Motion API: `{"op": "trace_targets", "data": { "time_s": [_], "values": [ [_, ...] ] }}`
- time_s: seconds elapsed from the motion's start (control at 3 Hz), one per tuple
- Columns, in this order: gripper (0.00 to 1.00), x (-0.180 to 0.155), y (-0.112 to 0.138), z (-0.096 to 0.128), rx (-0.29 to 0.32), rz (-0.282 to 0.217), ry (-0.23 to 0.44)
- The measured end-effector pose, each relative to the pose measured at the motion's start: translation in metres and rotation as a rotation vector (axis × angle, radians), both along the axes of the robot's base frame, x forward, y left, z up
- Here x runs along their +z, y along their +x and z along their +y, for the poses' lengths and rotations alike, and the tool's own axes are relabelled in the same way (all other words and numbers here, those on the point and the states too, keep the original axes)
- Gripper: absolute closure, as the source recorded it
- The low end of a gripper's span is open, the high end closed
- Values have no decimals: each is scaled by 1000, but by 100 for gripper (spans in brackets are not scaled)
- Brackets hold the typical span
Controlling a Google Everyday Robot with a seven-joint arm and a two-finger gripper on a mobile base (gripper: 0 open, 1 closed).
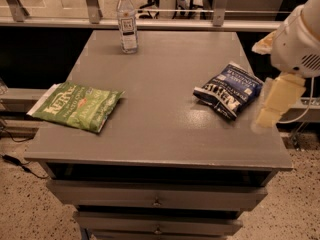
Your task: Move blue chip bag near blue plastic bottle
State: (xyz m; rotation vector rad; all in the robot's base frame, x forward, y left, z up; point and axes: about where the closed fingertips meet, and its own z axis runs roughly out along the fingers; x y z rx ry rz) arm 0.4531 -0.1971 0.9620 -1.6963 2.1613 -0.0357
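The blue chip bag (228, 90) lies crinkled on the right side of the grey table (160, 134), its white lettering facing up. The blue plastic bottle (127, 21) stands upright at the table's far left edge, with a white cap and a dark label. My gripper (274, 104) hangs off the white arm (299, 44) at the table's right edge. It is just right of the blue chip bag and slightly above table height, apart from the bag and holding nothing.
A larger green chip bag (77, 105) lies on the table's left side, overhanging the left edge. A metal railing (160, 21) runs behind the table. Drawers (157, 199) sit below the tabletop.
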Motion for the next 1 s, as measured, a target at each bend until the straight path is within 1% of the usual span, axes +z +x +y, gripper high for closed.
{"op": "trace_targets", "data": {
  "time_s": [0.33, 0.67, 1.0],
  "values": [
    [0, -17, 18, 20, 25, -28, 72],
    [0, -45, 45, 38, 34, -50, 102],
    [0, -67, 71, 44, 22, -68, 110]
  ]
}}
